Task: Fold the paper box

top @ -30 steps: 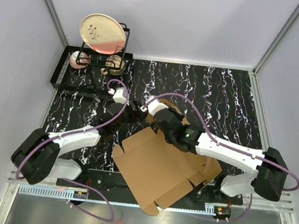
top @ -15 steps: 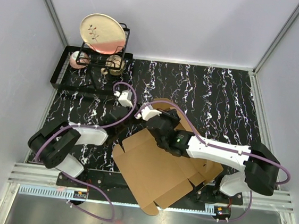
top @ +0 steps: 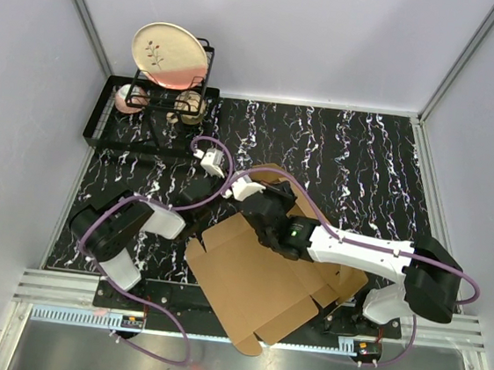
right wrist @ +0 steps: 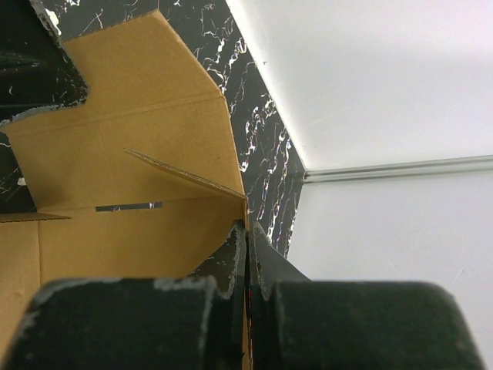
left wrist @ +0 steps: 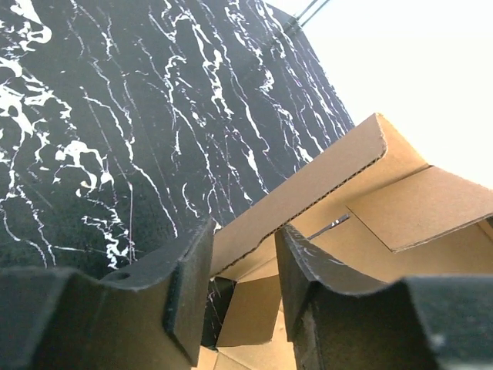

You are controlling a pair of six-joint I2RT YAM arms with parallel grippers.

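Note:
The paper box is a brown die-cut cardboard sheet lying mostly flat at the front centre of the black marbled table, with its far flaps raised. My right gripper is at the raised far flap. In the right wrist view my right gripper is shut on the thin edge of the paper box. My left gripper is at the box's far left corner. In the left wrist view my left gripper is open, with a raised wall of the paper box passing between the jaws.
A black wire dish rack stands at the back left with a cream plate upright in it and small bowls. Grey walls close the table on three sides. Purple cables loop over both arms.
My left arm has folded in, its elbow swinging right, and its wrist has moved slightly right toward the raised flap. My right gripper has stayed in place, still holding the flap.

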